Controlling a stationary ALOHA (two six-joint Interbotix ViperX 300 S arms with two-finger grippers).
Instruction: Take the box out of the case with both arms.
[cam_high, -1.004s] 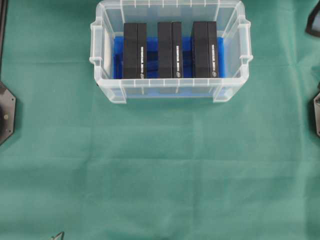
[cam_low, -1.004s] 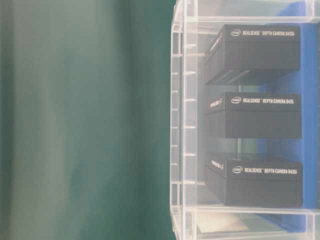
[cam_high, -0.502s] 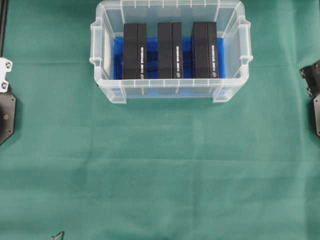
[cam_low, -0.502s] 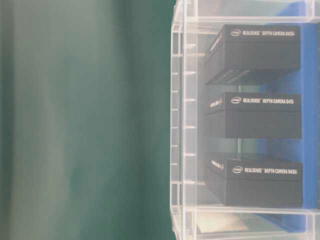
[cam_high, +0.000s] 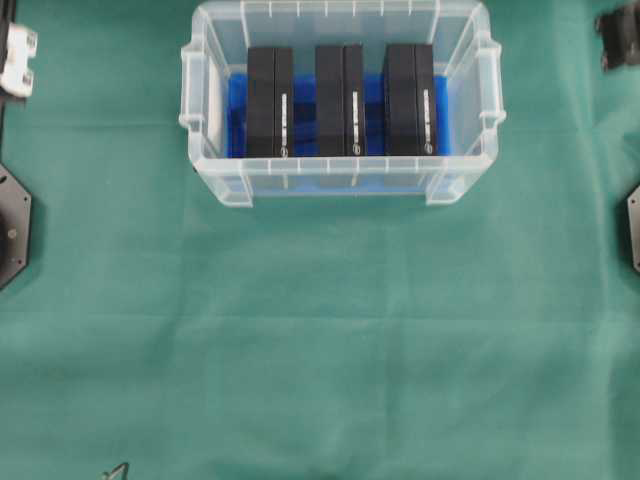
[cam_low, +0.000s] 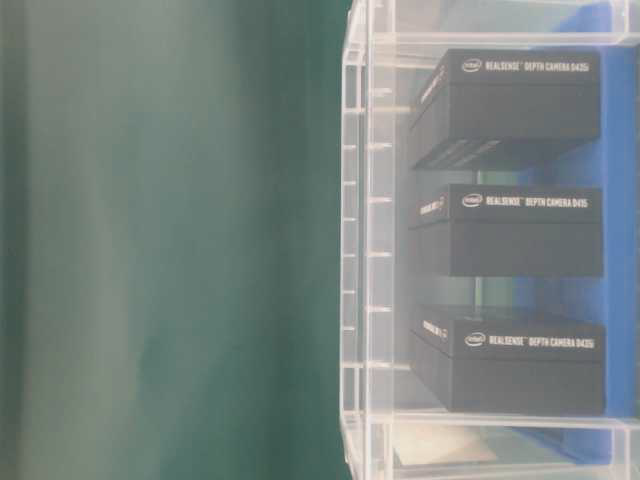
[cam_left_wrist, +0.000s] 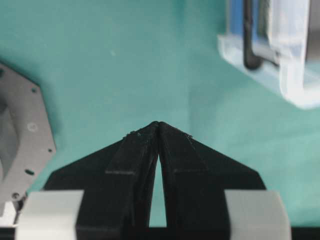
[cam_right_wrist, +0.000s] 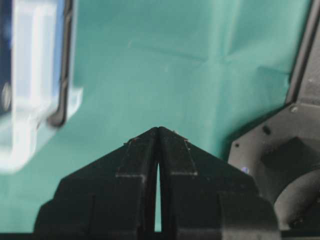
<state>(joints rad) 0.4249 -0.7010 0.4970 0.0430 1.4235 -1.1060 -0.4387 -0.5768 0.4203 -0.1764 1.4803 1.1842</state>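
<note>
Both grippers (cam_left_wrist: 158, 125) (cam_right_wrist: 158, 129) closed, beside case (cam_high: 340, 178) rim.

Three black boxes (cam_low: 520, 225) in case (cam_low: 365, 250); each printed "intel REALSENSE DEPTH CAMERA D435i", except the middle one, D415

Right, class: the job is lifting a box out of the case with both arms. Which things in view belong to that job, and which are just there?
Part of the job:
- case
- three black boxes: left, middle, right
- left gripper, shut
- right gripper, shut

Just there:
- green cloth
- blue sheet lining the case
</note>
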